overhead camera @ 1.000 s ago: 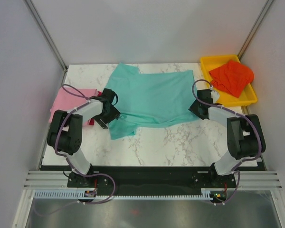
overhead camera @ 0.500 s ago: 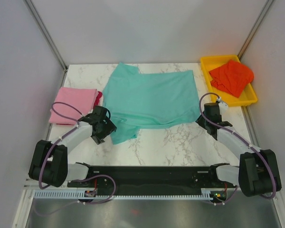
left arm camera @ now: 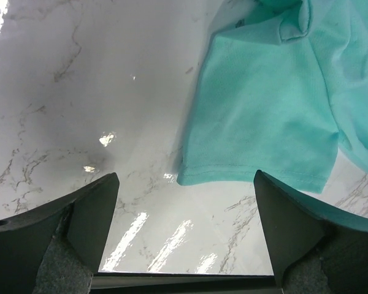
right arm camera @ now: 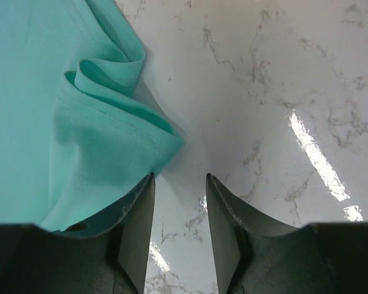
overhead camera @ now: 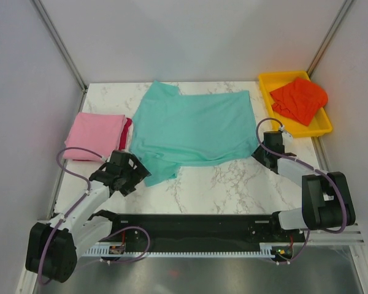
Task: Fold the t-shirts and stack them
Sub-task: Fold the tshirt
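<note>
The teal-turquoise t-shirt [overhead camera: 193, 128] lies spread flat on the marble table, with one sleeve hanging toward its near left corner. My left gripper [overhead camera: 138, 174] is open and empty just short of that sleeve [left arm camera: 264, 122], above bare table [left arm camera: 110, 92]. My right gripper [overhead camera: 259, 153] is open and empty at the shirt's bunched near right corner [right arm camera: 110, 104]; its left finger [right arm camera: 138, 214] is next to the cloth. The folded pink t-shirt [overhead camera: 97, 135] lies at the left, with a crimson edge [overhead camera: 128, 126] showing beside it. The orange-red t-shirt [overhead camera: 299, 100] is crumpled in the tray.
The yellow plastic tray [overhead camera: 316, 129] stands at the back right corner. Grey walls close in the table on the left, back and right. Bare marble [overhead camera: 227, 184] runs between the teal shirt and the arm bases.
My left arm has drawn back toward the near left, away from the teal sleeve, which now lies on the table. My right gripper has backed slightly off the shirt's right corner.
</note>
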You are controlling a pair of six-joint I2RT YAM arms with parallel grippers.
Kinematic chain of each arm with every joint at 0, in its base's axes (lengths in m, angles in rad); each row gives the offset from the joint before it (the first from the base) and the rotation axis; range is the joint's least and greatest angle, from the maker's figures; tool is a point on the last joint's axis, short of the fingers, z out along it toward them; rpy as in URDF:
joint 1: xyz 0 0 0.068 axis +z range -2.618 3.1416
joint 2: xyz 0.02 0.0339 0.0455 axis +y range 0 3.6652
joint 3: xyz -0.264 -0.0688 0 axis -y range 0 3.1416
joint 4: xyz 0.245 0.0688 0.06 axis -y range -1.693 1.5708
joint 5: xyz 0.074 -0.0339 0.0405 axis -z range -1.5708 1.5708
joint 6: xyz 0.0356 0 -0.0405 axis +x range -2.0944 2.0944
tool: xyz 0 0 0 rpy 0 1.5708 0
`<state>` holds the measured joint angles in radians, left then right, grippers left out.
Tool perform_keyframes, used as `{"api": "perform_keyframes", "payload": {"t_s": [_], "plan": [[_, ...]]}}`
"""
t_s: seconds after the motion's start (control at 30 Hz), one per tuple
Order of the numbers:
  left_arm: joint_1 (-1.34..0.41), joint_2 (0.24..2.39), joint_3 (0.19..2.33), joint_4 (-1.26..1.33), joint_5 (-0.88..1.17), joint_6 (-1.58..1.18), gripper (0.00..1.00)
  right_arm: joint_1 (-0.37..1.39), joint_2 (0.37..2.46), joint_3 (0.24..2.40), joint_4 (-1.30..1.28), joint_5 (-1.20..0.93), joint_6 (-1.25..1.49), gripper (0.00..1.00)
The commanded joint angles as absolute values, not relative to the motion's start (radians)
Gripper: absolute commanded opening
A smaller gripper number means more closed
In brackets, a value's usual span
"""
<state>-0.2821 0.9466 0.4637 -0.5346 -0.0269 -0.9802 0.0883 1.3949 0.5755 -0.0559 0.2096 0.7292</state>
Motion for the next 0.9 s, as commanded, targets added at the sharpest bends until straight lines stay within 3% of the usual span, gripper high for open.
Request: {"api": "perform_keyframes", "payload": {"t_s": [0.0, 0.27, 0.57, 0.67, 0.87], "plan": [[-0.29, 0.93, 0.448, -0.508, 0.028, -0.969, 1.0, 0.083, 1.397, 0.597, -0.014, 0.21, 0.744, 0.48], [-0.311, 0.992, 0.469, -0.514, 0.032, -1.02, 0.96, 0.081, 1.446, 0.624, 0.031, 0.213, 0.765, 0.48], [-0.367, 1.123, 0.514, -0.512, 0.011, -1.052, 0.95, 0.081, 1.496, 0.647, 0.046, 0.21, 0.776, 0.4], [-0.373, 1.112, 0.511, -0.512, 0.006, -1.065, 0.95, 0.075, 1.451, 0.624, 0.051, 0.212, 0.782, 0.48], [-0.376, 1.082, 0.509, -0.517, 0.006, -1.065, 0.95, 0.034, 1.327, 0.546, 0.097, 0.18, 0.798, 0.5]]}}
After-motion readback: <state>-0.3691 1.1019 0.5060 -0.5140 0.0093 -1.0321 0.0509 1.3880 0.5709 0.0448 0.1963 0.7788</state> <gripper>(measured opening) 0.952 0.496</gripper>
